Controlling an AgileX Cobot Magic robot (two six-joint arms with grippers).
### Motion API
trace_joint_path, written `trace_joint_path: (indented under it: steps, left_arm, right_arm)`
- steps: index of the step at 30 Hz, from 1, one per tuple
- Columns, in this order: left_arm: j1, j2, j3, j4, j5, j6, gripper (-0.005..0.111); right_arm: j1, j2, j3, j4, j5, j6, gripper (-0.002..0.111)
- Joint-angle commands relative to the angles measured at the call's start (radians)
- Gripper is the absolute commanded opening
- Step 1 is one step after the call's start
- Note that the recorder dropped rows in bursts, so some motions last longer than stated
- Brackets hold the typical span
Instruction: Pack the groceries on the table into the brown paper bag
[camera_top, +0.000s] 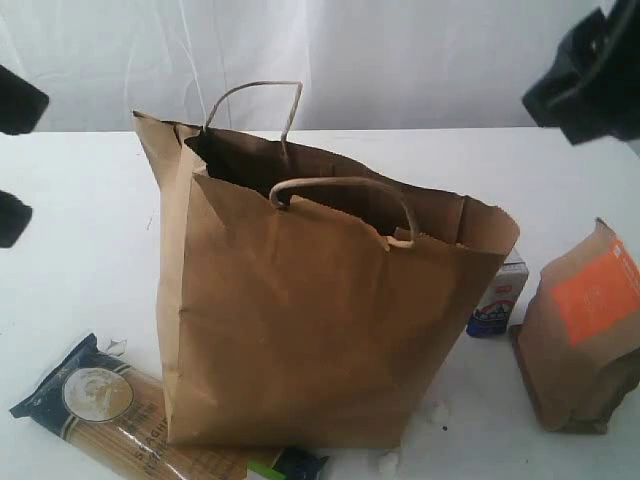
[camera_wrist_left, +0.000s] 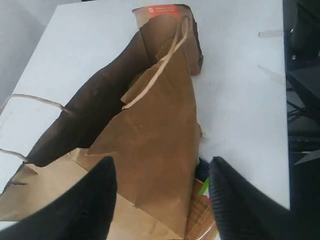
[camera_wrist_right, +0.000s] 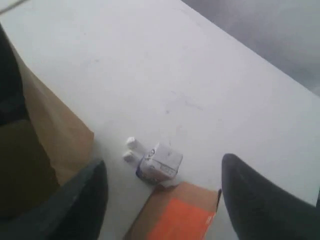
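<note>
The brown paper bag (camera_top: 320, 320) stands upright on the white table (camera_top: 90, 220), its mouth spread wide and both cord handles up, apparently so that goods can be dropped in from above. Both arms hang over it. The left gripper (camera_wrist_left: 161, 170) hovers above the bag's near wall with its jaws parted and nothing between them. The right gripper (camera_wrist_right: 162, 172), off the bag's other side, is likewise spread and empty, and looks down on the small white-blue carton (camera_wrist_right: 160, 164), which seems the likely next pick.

Three groceries are in sight outside the bag. The spaghetti pack with dark ends (camera_top: 110, 410) lies flat at the foot of the bag on the left arm's side, one end running in front of the bag's base. The carton (camera_top: 497, 300) stands just beside the bag on the right arm's side, partly behind its edge. The brown pouch with orange label (camera_top: 580, 330) sits upright a little farther out from the bag on that side.

The bag's inside is in deep shadow, so its contents cannot be read. No bottle, jar or tin shows anywhere. The spaghetti pack and the pouch are cut by the frame edges. A few small white bits (camera_wrist_right: 130, 147) beside the carton are too small to name.
</note>
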Motion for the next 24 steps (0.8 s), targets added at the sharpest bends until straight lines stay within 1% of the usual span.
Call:
trace_joint_path:
  steps: [1, 5, 8, 14, 17, 19, 20, 22, 24]
  left_arm:
    - [-0.003, -0.040, 0.000, -0.011, 0.018, -0.081, 0.059]
    - [-0.003, -0.063, 0.000, -0.011, 0.025, -0.154, 0.059]
    - [-0.003, -0.077, 0.000, -0.005, 0.042, -0.190, 0.059]
    - [-0.003, -0.077, 0.005, 0.139, 0.064, -0.333, 0.059]
    - [-0.003, -0.077, 0.007, 0.180, 0.066, -0.417, 0.058]
    - [-0.003, -0.077, 0.007, 0.190, 0.074, -0.436, 0.051]
    - [-0.003, -0.077, 0.007, 0.190, 0.071, -0.440, 0.045]
    - [-0.003, -0.077, 0.007, 0.190, 0.066, -0.444, 0.031]
    - [-0.003, -0.077, 0.007, 0.197, 0.057, -0.444, 0.013]
  right_arm:
    - [-0.002, -0.035, 0.124, -0.019, -0.017, 0.073, 0.061]
    - [-0.002, -0.037, 0.221, -0.021, -0.025, 0.136, 0.061]
    - [-0.002, -0.037, 0.284, -0.025, -0.070, 0.168, 0.061]
    - [-0.002, -0.037, 0.386, -0.064, -0.164, 0.248, 0.061]
    - [-0.002, -0.037, 0.416, -0.068, -0.198, 0.270, 0.061]
    - [-0.004, -0.037, 0.434, -0.079, -0.224, 0.286, 0.061]
    - [-0.004, -0.037, 0.442, -0.083, -0.238, 0.291, 0.061]
    - [-0.004, -0.034, 0.454, -0.096, -0.254, 0.314, 0.061]
    - [-0.004, -0.032, 0.464, -0.117, -0.265, 0.338, 0.061]
